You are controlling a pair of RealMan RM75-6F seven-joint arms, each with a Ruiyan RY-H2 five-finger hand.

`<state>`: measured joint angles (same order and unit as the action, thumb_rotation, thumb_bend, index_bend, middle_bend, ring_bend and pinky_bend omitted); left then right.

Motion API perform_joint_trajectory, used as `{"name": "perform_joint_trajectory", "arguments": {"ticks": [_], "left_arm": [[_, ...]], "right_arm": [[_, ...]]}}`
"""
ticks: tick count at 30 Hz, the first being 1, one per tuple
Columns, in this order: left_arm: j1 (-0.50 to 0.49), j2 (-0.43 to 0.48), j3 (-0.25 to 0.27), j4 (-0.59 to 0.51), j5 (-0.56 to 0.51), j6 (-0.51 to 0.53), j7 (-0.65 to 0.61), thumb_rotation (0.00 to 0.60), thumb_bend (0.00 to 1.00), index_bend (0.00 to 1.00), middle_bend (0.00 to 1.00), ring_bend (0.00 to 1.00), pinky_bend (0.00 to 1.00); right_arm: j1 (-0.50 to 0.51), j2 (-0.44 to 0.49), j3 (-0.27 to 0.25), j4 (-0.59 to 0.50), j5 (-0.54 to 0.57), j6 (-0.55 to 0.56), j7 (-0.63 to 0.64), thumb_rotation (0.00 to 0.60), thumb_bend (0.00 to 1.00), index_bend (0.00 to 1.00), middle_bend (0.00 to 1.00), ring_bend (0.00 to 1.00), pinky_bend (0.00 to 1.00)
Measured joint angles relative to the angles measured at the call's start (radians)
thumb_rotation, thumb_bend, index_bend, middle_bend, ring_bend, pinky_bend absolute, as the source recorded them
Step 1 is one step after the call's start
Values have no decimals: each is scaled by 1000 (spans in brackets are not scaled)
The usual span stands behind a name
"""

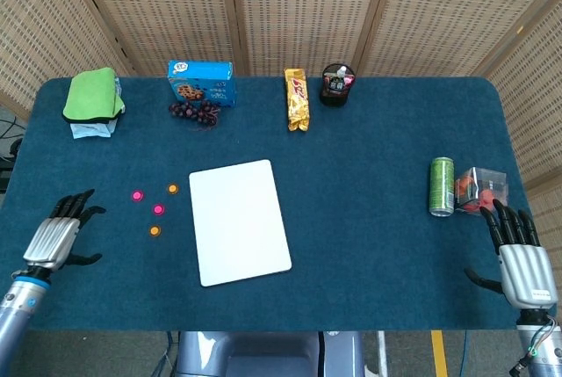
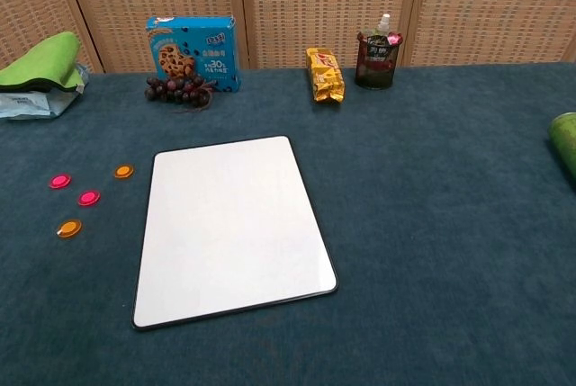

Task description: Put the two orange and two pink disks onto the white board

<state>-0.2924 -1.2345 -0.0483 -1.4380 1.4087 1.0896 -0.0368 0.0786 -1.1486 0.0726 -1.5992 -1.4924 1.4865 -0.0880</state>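
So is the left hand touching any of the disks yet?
Apart. The head view shows bare blue cloth between the left hand and the nearest pink disk.

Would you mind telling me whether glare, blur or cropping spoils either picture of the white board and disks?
Head view: even light, white board matte with no glare, disks small but sharp, both hands visible. Chest view: board shows only a faint sheen, disks crisp; the green can is cut by the right edge, and neither hand appears.

White board (image 1: 239, 221); orange disks (image 1: 172, 189), pink disks (image 1: 137, 196); blue table (image 1: 369, 201).
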Motion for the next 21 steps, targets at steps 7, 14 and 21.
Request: {"name": "perform_joint_trajectory", "arguments": {"ticks": [7, 14, 21], "left_arm": [[-65, -54, -11, 23, -25, -64, 79, 600, 213, 423, 0, 0, 0], [-105, -99, -19, 28, -60, -90, 185, 600, 300, 423, 0, 0, 0], [-136, -146, -14, 51, -92, -124, 243, 600, 291, 420, 0, 0, 0]], "right_arm": [[1, 4, 0, -4, 3, -5, 5, 600, 2, 0, 0, 0, 0], [2, 7, -1, -5, 3, -8, 10, 600, 2, 0, 0, 0, 0], [2, 8, -1, -6, 5, -9, 11, 600, 2, 0, 0, 0, 0]]}}
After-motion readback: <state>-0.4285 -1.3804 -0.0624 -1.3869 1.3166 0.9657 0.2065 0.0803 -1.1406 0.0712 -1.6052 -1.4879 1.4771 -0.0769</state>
